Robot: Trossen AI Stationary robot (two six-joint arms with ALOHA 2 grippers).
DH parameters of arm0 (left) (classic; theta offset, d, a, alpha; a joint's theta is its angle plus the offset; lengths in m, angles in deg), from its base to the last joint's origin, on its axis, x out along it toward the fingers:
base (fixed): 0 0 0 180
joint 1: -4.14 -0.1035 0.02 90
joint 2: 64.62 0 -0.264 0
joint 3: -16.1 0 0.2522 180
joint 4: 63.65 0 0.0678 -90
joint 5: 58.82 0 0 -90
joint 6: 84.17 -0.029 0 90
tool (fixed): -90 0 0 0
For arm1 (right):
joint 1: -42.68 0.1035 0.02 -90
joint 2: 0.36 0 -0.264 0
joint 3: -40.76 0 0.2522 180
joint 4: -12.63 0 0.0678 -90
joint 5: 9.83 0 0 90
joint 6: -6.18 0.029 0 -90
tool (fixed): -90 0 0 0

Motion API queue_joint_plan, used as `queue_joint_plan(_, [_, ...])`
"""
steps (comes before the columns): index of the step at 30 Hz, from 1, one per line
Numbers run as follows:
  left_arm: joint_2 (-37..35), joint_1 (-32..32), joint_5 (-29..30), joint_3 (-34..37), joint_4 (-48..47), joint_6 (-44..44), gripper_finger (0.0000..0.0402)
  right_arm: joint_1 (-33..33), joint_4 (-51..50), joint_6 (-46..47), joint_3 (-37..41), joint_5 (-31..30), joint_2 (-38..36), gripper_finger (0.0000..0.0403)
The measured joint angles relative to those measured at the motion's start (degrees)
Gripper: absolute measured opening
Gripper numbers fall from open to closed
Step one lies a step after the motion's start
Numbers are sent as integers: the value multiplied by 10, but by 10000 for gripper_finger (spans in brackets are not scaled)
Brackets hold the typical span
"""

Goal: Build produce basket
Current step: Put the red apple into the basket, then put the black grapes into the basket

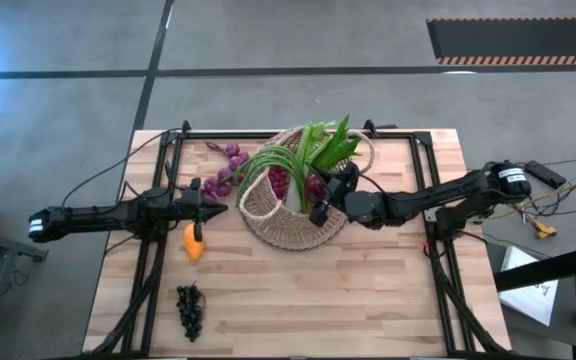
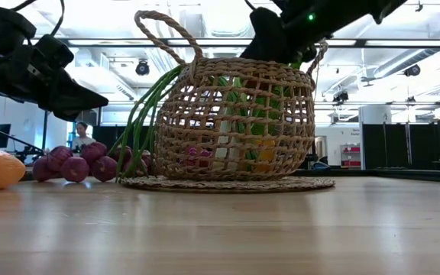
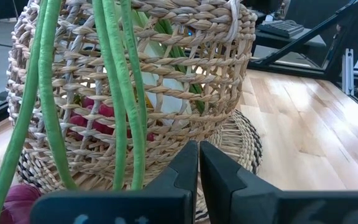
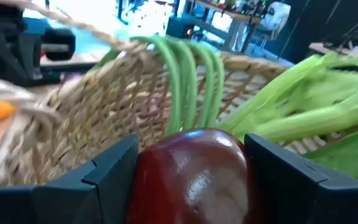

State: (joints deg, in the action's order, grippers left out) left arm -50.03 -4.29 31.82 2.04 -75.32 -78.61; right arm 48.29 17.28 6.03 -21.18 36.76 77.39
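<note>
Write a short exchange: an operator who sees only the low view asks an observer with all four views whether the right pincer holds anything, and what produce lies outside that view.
Operator: Does the right pincer hold anything?
Observer: Yes. The right wrist view shows the right pincer gripping a dark red apple over the basket.
Operator: Is there produce I cannot see?
Observer: The high view shows a dark grape bunch lying on the table, apart from the basket, on the left arm's side.
</note>
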Motion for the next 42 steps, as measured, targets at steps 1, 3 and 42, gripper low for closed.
queue_joint_plan(1, [0, 0, 0, 0, 0, 0, 0, 0, -2, 4, 0, 0, 4, 268])
queue_joint_plan(3, [0, 0, 0, 0, 0, 0, 0, 0, -1, 9, 0, 0, 12, 273])
queue_joint_plan(42, [0, 0, 0, 0, 0, 0, 0, 48, -19, 60, 0, 126, -99, 368])
